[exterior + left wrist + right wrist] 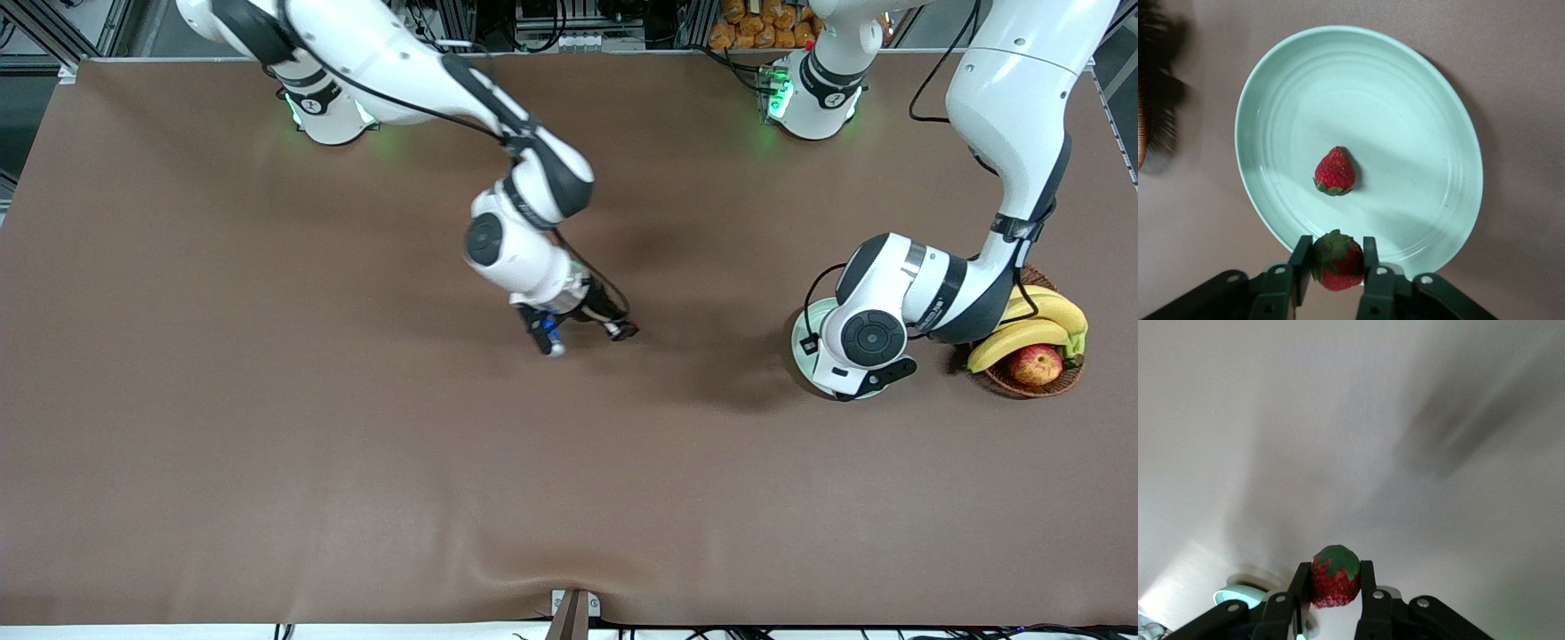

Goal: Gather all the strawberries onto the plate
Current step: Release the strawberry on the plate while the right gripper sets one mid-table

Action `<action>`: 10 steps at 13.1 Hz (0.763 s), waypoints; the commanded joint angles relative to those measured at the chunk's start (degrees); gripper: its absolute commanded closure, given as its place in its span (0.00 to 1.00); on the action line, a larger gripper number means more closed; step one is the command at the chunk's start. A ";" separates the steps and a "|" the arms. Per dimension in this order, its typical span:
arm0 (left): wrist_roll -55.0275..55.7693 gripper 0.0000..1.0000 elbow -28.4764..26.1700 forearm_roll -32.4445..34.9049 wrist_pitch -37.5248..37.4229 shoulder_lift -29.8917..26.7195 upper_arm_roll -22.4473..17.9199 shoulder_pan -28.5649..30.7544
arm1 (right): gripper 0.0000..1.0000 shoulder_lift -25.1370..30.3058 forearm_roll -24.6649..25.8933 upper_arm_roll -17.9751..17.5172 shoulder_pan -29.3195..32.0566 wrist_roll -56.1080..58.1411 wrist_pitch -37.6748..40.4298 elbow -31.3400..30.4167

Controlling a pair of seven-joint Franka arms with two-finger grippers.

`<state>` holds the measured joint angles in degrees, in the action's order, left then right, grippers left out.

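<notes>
I see the mint-green plate on the brown table, at the left arm's end, just beside the wicker basket that holds bananas and a red-yellow apple. In the front view the plate is mostly covered by the left arm's wrist.

One strawberry lies in the plate, near its middle, with the green top turned toward the gripper.

The left gripper hangs over the plate, above the rim. Its two fingers are pressed on a second strawberry, one finger on each side, and the berry sits between them with the leaves showing.

The right gripper is over the bare table, well apart from the plate, toward the right arm's end from it. In the front view I find it near the middle of the table. It is clenched on a third strawberry, green top up. In the right wrist view a small piece of the plate shows beside the gripper's body.
</notes>
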<state>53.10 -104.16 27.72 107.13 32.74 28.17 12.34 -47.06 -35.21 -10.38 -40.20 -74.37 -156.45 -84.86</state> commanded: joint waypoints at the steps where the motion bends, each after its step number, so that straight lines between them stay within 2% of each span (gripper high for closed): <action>1: -0.63 0.00 -0.17 1.02 0.54 -0.83 0.40 0.23 | 1.00 -5.85 -1.09 0.79 -2.42 -2.18 -1.23 7.43; 4: -0.45 0.00 0.10 0.05 0.45 -1.62 0.57 0.14 | 1.00 -8.66 -1.09 0.71 -4.26 -2.80 -5.08 8.22; 5: -0.45 0.00 0.18 -1.43 0.36 -2.15 0.66 0.14 | 0.66 -8.84 -1.09 0.71 -4.62 -2.89 -5.18 8.39; 6: -0.45 0.00 0.36 -3.88 0.36 -2.68 0.66 0.05 | 0.10 -8.84 -1.09 0.71 -4.71 -3.50 -5.10 8.48; 7: -0.02 0.00 0.45 -5.82 0.19 -3.29 0.75 -0.03 | 0.00 -8.23 -0.13 1.06 -4.97 -5.33 -4.66 8.57; 9: 0.16 0.00 0.45 -7.42 -0.07 -4.08 1.10 -0.47 | 0.00 -7.35 0.49 1.41 -4.63 -5.44 -3.52 8.13; 10: 0.51 0.00 0.45 -7.94 -0.08 -4.09 2.06 -0.30 | 0.00 -6.57 0.50 1.93 -4.01 -5.44 -0.29 8.22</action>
<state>53.06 -103.14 21.50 107.42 30.22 29.22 12.10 -54.61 -35.05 -9.92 -44.34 -78.31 -160.53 -77.52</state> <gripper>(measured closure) 0.000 0.326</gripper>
